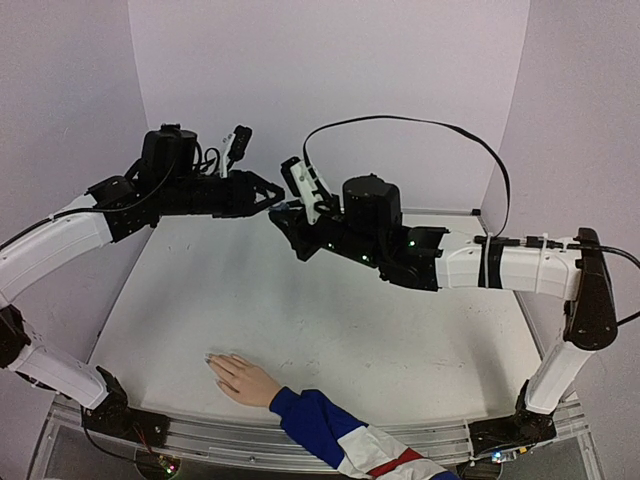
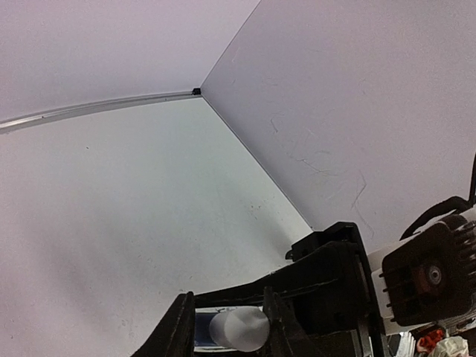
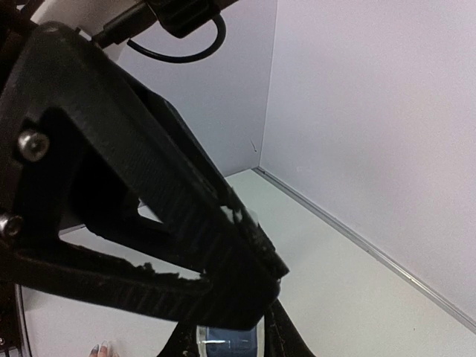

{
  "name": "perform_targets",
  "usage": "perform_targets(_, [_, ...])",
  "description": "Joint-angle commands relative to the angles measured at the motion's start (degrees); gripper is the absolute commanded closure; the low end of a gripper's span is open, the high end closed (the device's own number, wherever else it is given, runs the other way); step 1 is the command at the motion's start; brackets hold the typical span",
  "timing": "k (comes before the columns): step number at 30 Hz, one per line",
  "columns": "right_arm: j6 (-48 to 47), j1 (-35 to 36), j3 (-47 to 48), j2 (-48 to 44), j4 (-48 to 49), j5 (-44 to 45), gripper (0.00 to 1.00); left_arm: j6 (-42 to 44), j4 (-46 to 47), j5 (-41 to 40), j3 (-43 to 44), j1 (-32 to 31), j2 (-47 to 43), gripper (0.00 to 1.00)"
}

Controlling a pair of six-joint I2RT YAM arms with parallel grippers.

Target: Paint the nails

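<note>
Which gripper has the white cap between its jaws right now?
The left gripper: its wrist view shows the rounded white cap between its jaws. The right gripper instead has its jaws around the body of the small blue bottle.

- table (image 1: 400, 320): white, matt, lightly scuffed
- wall (image 2: 357, 111): pale, matt, with fine scratches
- arm shells (image 1: 50, 250): smooth, glossy white plastic
- fingers (image 3: 163, 223) of the left gripper (image 2: 227, 309): matt black plastic, finely ridged, rough at the edges
- screw (image 3: 33, 145): dull bare metal
- cap (image 2: 238, 327): smooth white plastic, satin sheen
- bottle (image 3: 227, 338): blue, glossy, see-through
- hand (image 1: 245, 380): smooth, matt
- sleeve (image 1: 330, 430): soft matt cloth
- rail (image 1: 250, 440): bare metal, dull shine
- cable (image 1: 450, 130): black, smooth
</note>
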Motion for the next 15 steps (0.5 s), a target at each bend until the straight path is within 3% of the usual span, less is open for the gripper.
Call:
perform_targets(1, [-0.7,0.5,3.4,0.4,4.6,0.6,1.0,0.9,2.7,1.6,2.1,0.1,1.2,0.74])
perform_targets(6, [-0.7,0.3,3.0,-0.4,4.7,-1.5,1.0,3.5,2.7,4.3,2.4,0.0,1.5,0.95])
perform_targets(8, [-1.1,-0.4,2.9,-1.0,4.4,-8.3,1.0,5.6,2.9,8.4,2.6,0.1,1.8,1.0])
perform_targets(11, [0.1,-4.1,2.0,-3.4,3.8,-29.6,1.0,11.2,4.0,23.5,3.8,0.0,3.4,1.0])
perform_targets(15, [5.8,-10.2,2.9,-4.4,4.3,-72.3,1.0,21.0,4.5,47.4,4.3,-1.7,3.3,1.0])
